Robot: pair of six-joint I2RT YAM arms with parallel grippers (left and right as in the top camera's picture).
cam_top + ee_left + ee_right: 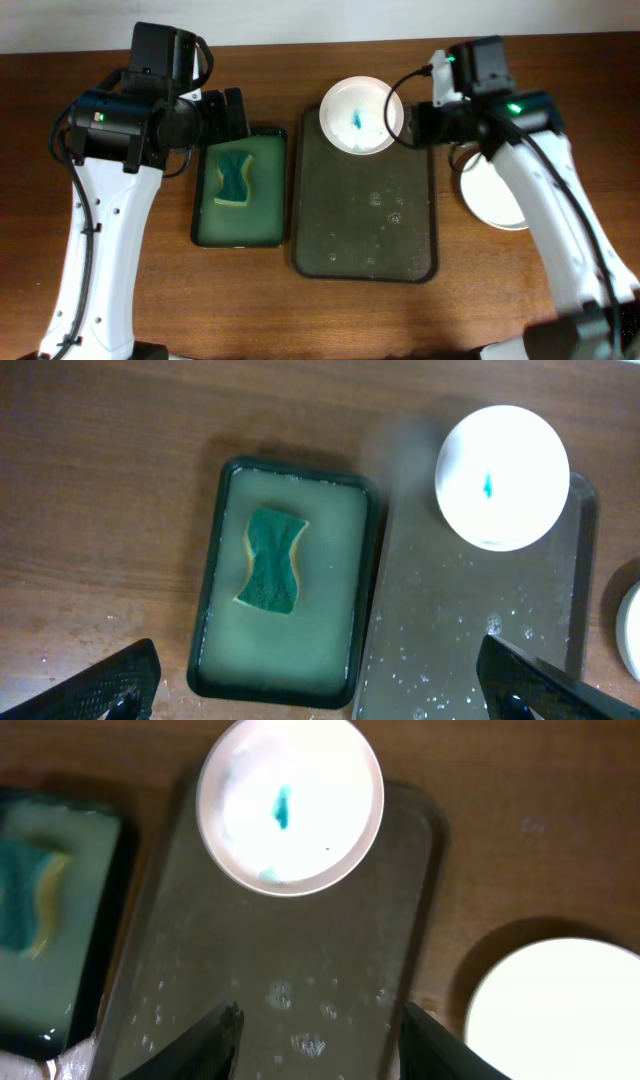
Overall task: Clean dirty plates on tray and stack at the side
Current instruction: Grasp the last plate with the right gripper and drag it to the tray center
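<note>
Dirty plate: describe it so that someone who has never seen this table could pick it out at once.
Find the large dark tray in the middle of the wooden table. The dirty plate is the round white one sitting at its far end. Unlike the clean plate on the bare wood to the right, it carries a blue-green smear.

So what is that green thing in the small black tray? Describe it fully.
It is a sponge, waisted like an hourglass, with a dark green scouring face on top and a yellow foam layer showing along one edge. It lies flat in the small black tray, sitting in what looks like shallow greenish liquid, apart from the walls. Nothing else touches it.
</note>
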